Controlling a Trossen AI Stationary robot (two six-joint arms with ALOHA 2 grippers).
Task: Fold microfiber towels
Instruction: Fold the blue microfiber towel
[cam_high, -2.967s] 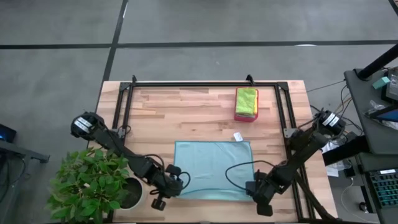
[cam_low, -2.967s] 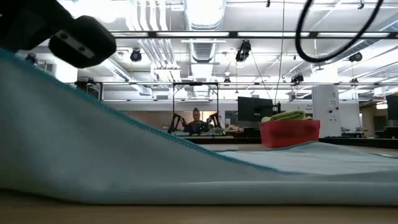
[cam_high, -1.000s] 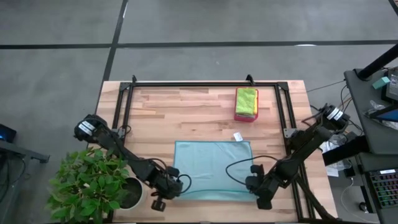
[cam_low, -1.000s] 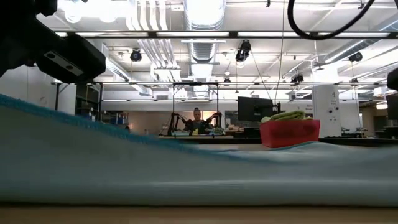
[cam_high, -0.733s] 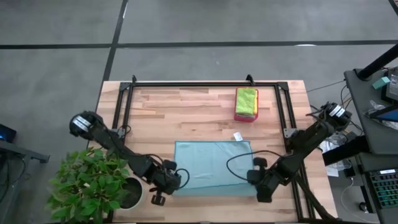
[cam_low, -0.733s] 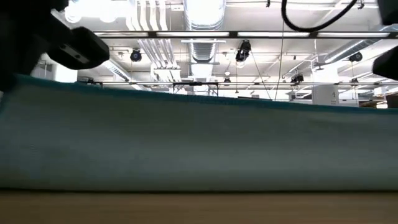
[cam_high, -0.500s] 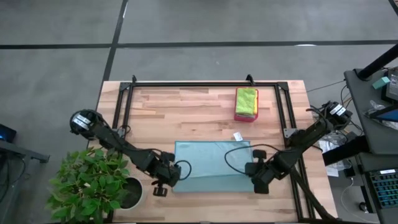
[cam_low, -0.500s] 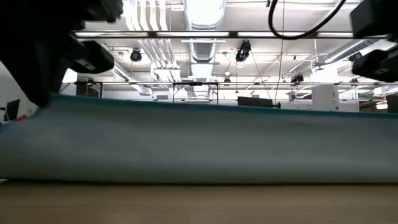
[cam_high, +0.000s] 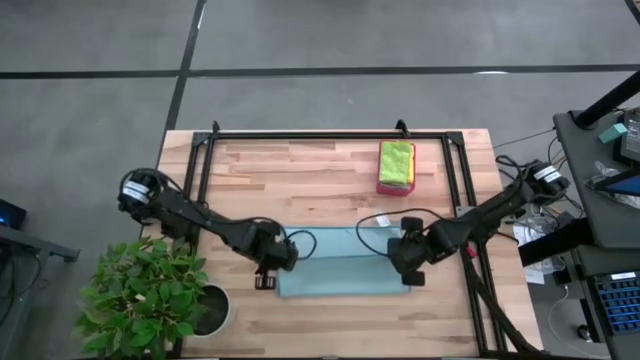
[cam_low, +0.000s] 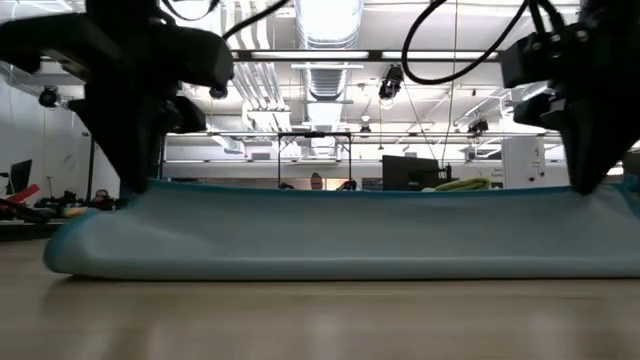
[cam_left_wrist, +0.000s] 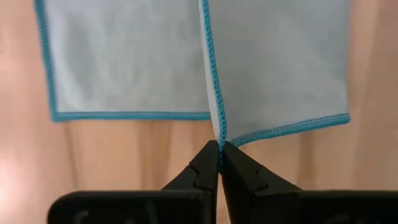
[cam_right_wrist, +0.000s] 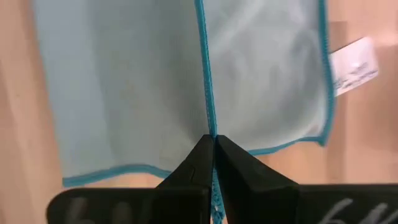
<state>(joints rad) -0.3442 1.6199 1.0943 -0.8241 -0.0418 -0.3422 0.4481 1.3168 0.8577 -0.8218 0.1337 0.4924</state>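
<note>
A light blue microfiber towel (cam_high: 340, 265) lies at the table's near middle, its far part flat on the wood and its near edge raised. My left gripper (cam_high: 283, 250) is shut on that edge's left end, and my right gripper (cam_high: 402, 250) is shut on its right end. In the low view the raised edge (cam_low: 350, 190) runs straight between my left gripper (cam_low: 135, 180) and my right gripper (cam_low: 590, 185). More towels, lime green and yellow (cam_high: 396, 160), lie stacked in a pink-red tray (cam_high: 394, 187) at the far right. My left gripper pinches the towel's near left corner (cam_left_wrist: 217, 134), where two teal hems meet, between its two fingertips from above, pointing steeply down. The corner is lifted; the cloth falls away below it onto the table. My right gripper pinches the teal hem at the near edge's right end (cam_right_wrist: 208, 127) between its two fingertips, from above and steeply down. That edge is lifted and drawn straight toward the other gripper; the rest sags onto the table.
A black frame rail (cam_high: 330, 135) runs along the table's far side and down both sides. A potted plant (cam_high: 150, 300) stands at the near left corner. A white label (cam_right_wrist: 353, 62) sticks out at the towel's far right corner. Bare wood lies between towel and tray.
Both grippers, still shut, have gone toward the table's far edge and tipped to point more steeply down. They have carried the towel's near edge up and over the far part, which has stayed flat. The towel's near half has left the table's front and now folds over.
</note>
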